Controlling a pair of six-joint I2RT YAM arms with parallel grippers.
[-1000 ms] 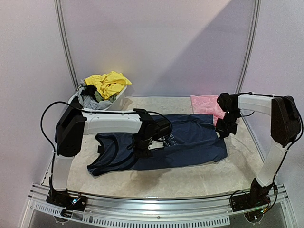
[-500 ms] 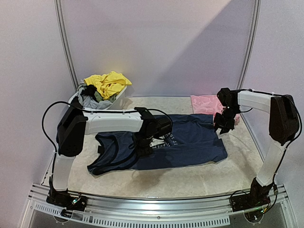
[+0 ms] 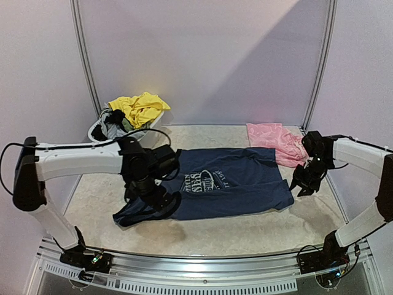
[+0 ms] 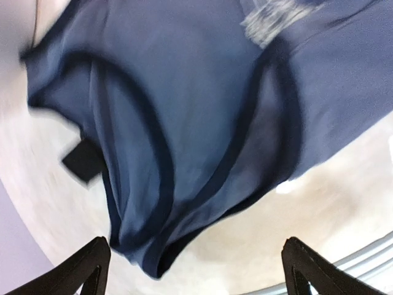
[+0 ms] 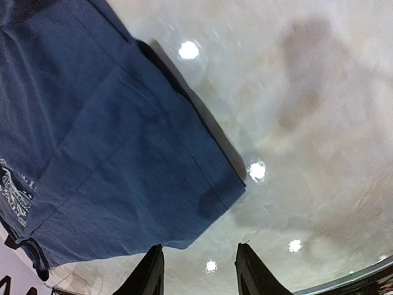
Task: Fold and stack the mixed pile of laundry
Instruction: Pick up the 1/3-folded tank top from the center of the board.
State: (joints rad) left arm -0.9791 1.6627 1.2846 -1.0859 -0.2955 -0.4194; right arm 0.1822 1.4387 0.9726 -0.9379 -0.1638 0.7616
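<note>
Both grippers have swung outward: left gripper (image 4: 196, 255) gapes over the straps of the navy tank top (image 3: 236, 184), right gripper (image 5: 200, 264) part-open, empty, beside its hem. Possibly bunched straps risk crooked folds.

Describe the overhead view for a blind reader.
A navy tank top lies partly folded on a table between a robot's open left hand and open right hand. Behind: a pink garment and a white tub of yellow and grey clothes.
</note>
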